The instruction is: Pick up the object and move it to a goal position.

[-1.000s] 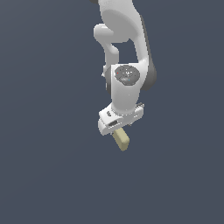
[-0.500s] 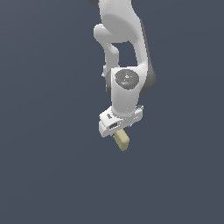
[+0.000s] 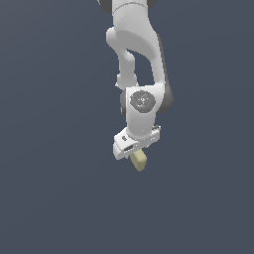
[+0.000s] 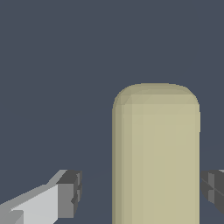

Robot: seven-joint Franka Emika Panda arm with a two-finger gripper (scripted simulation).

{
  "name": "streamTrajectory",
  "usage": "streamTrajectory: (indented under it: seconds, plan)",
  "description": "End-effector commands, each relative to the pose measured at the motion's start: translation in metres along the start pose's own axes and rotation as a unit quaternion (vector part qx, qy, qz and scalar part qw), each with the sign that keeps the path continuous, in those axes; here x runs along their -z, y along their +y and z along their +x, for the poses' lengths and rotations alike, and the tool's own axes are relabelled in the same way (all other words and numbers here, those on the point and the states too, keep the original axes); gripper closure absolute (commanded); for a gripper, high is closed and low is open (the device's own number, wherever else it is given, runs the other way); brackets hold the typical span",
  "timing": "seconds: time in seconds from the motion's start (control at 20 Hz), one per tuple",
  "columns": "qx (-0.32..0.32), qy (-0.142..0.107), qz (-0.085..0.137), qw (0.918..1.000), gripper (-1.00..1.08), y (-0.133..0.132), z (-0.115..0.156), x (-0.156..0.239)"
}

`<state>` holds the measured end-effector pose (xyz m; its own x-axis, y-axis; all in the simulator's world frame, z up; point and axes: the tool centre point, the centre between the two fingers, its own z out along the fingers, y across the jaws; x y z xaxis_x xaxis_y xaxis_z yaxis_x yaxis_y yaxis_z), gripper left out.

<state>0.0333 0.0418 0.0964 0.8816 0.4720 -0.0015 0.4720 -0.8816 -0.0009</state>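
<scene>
Gripper [image 3: 137, 155] sits directly over the object [image 3: 139, 160]; in the exterior view the tan block pokes out from under the hand toward 5 o'clock. Wrist view: jaws released, block [image 4: 156, 153] between the fingers [image 4: 70, 194] but off-centre, nearly against one pad with a clear gap to the other. Contact with either pad: cannot tell.

Risks, as I judge them:
- Uneven closure shoves or yaws the block before both pads bite.
- Grip lands near one end, so it could pivot or slip on lift.
- No goal marker visible, so placement can't be checked.
</scene>
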Motion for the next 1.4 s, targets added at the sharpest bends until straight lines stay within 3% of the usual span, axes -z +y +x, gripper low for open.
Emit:
streamTrajectory:
  seconds: [0.0, 0.05, 0.8, 1.35]
  plan:
    - [0.000, 0.001, 0.000, 1.0000, -0.92, 0.000, 0.001, -0.001]
    - [0.000, 0.001, 0.000, 1.0000, 1.08, 0.000, 0.001, -0.001]
    - [0.000, 0.001, 0.000, 1.0000, 1.08, 0.006, -0.003, 0.007]
    - [0.000, 0.001, 0.000, 1.0000, 1.08, 0.059, -0.037, 0.080]
